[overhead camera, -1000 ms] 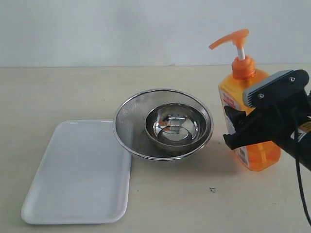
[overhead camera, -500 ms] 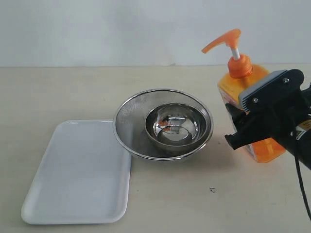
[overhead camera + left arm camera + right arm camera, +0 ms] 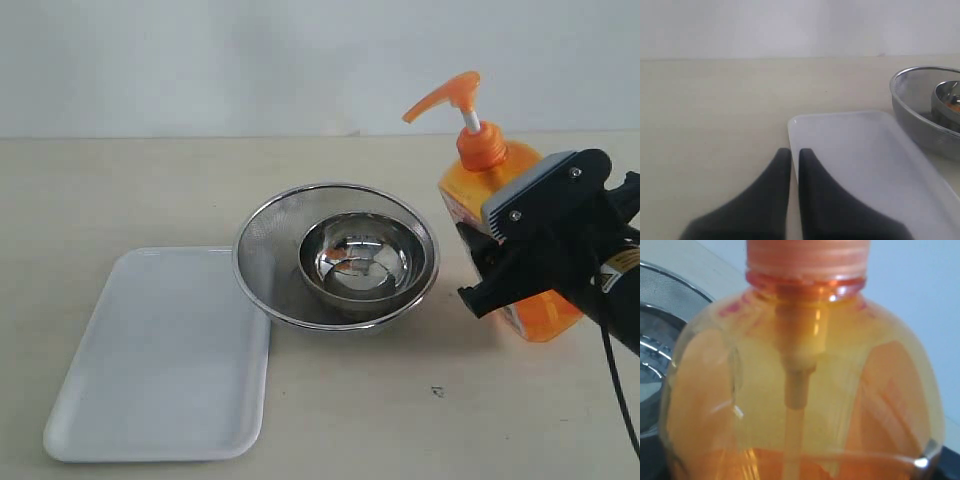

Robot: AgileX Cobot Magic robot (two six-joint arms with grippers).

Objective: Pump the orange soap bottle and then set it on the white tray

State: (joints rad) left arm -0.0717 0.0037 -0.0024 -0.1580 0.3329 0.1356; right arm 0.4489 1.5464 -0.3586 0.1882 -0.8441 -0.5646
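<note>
Tabletop scene with soap bottle, tray and bowls. The orange soap bottle (image 3: pixel 478 180) stands at the right of the exterior view, just beside the bowls and well apart from the white tray (image 3: pixel 160 350). It leans, with its orange pump head tipped toward the bowls; whether its base rests flat on the table (image 3: pixel 150 190) cannot be told. The right gripper (image 3: pixel 480 268) closes around the middle of the bottle, one black finger on either side, so that the fingers stand fairly wide and hold the bottle between them. In the right wrist view the bottle (image 3: pixel 800 390) fills the picture: translucent orange wall, ribbed collar, and the pale dip tube running down inside.

The left gripper (image 3: pixel 794 155) shows only in the left wrist view; its two dark fingers lie almost together with a thin slit between them and hold nothing. Their tips hang at a rounded corner of the tray (image 3: pixel 860 165). The tray lies flat at the left of the exterior view, with nothing on it. Just beside it sits a steel mesh bowl (image 3: pixel 270 260), with a smaller polished steel bowl (image 3: pixel 360 260) nested inside
</note>
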